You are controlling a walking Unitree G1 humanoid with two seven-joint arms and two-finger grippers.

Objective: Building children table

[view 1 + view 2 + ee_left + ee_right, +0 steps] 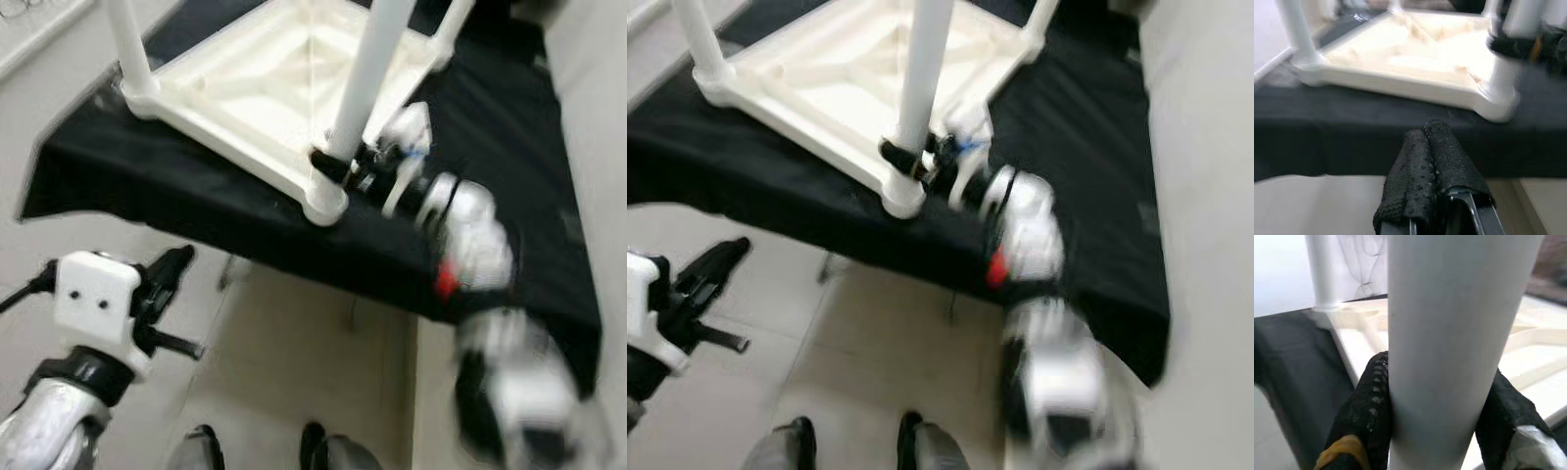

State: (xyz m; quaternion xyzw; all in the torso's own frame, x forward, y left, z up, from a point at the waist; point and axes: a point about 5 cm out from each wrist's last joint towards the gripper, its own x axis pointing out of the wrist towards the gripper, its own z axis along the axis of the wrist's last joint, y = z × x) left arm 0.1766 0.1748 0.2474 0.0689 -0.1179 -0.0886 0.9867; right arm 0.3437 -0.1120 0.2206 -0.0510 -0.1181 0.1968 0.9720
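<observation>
My right tool (331, 164) is clenched around the lower end of a white leg (364, 83), close above the corner socket of the upturned children table top (257, 93). That top lies underside up on the black-covered table (490, 147), at its near edge, with another leg (128, 47) standing in the far-left corner. My left tool (1432, 169) is closed on nothing, low in front of the table edge.
</observation>
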